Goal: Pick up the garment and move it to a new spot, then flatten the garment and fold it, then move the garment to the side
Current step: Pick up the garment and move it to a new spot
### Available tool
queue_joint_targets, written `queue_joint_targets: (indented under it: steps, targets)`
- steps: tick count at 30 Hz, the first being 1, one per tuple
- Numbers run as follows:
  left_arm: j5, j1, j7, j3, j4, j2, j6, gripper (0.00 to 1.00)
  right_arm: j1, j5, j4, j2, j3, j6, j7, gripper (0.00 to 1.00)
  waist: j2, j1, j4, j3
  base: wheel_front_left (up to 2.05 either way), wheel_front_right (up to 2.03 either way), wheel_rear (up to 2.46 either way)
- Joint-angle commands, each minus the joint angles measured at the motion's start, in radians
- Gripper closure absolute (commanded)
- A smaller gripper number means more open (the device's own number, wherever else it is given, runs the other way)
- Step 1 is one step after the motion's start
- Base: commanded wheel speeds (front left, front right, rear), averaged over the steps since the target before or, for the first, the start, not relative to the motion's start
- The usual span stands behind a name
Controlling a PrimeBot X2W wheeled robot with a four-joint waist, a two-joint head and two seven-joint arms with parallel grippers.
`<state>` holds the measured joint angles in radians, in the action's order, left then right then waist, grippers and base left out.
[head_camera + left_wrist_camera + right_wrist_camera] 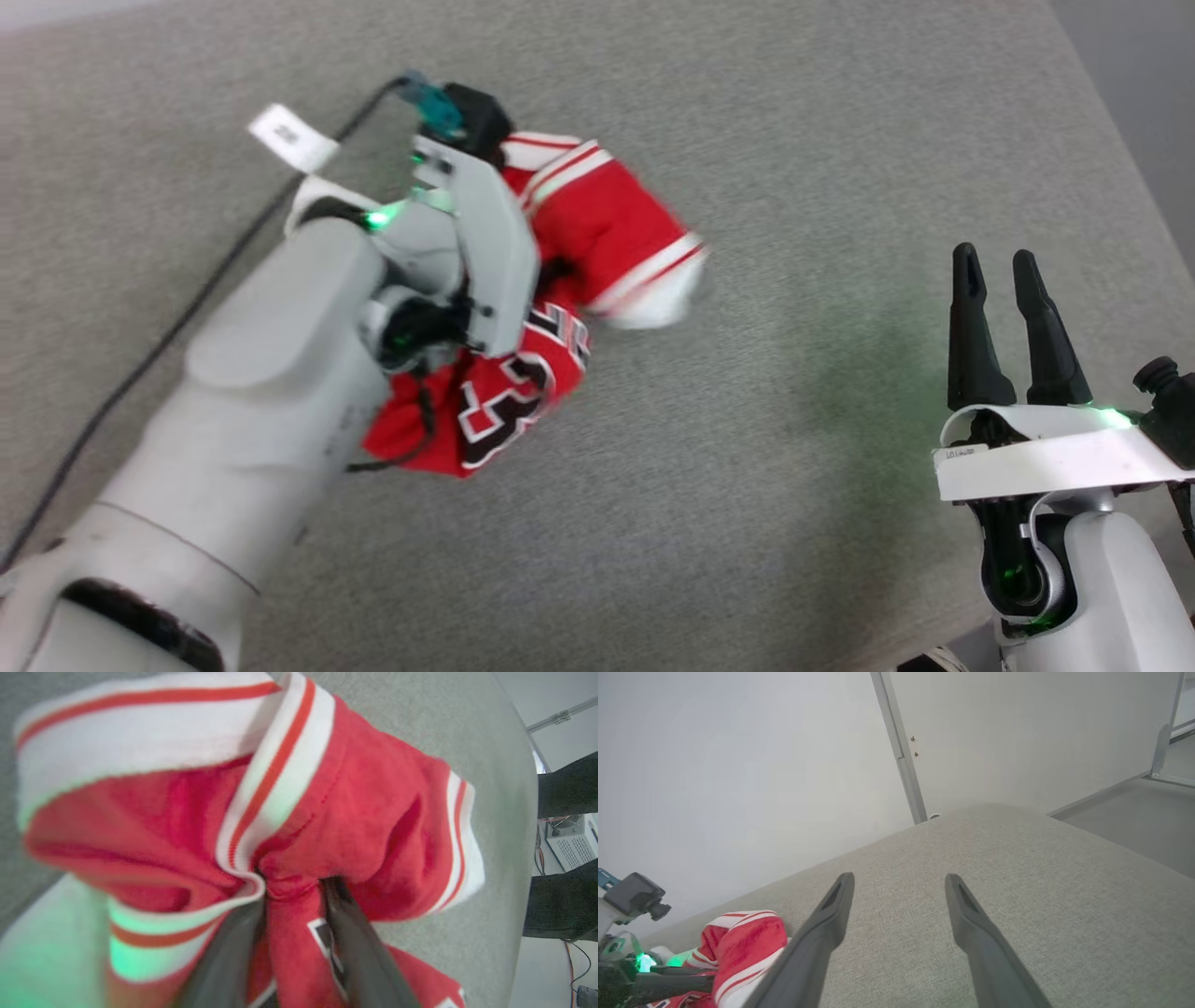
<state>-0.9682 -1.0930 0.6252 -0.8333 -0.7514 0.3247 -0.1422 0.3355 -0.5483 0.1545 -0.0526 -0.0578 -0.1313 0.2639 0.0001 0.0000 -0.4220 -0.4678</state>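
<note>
Left pincer (294, 887): opening around a gathered fold of the garment (373, 812), with red cloth and striped trim between its fingers. The rest bunches ahead of and around the fingertips. Whether it clears the grey desk (747, 523) cannot be told.

Right pincer (995, 271): fingers parted, empty, the garment well off to its left.

Assessment: the garment is light, limp and not fragile, and it will sag from any single grip. For flattening, hold the trimmed edges.

The shirt (607, 219) is red, with red-and-white striped trim and black, white-edged lettering. The surface (794, 523) is plain grey.
</note>
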Motion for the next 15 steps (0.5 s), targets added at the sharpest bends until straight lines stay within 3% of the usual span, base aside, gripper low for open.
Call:
queue_joint_targets:
  steps: [1, 10, 15]
  targets:
    - [0.009, 0.062, -0.021, -0.052, -0.042, 0.021, 0.022, 0.0, -0.003, 0.024, -0.001, 0.001, 0.006, 0.001, 0.0, 0.0, -0.0001, 0.0, 0.062, 0.041, 0.0, 0.0, 0.0]
    - [-0.099, 0.061, -0.235, -0.067, 0.135, 0.038, 0.014, 0.0, -0.021, 0.144, 0.014, 0.001, -0.011, 0.001, 0.0, 0.0, -0.0001, 0.0, 0.219, 0.152, 0.0, 0.0, 0.0]
    - [-0.17, 0.12, -0.322, -0.063, 0.257, 0.076, 0.013, 0.0, -0.035, 0.197, 0.029, -0.014, -0.018, 0.001, 0.0, 0.0, -0.0001, 0.0, 0.281, 0.204, 0.0, 0.0, 0.0]
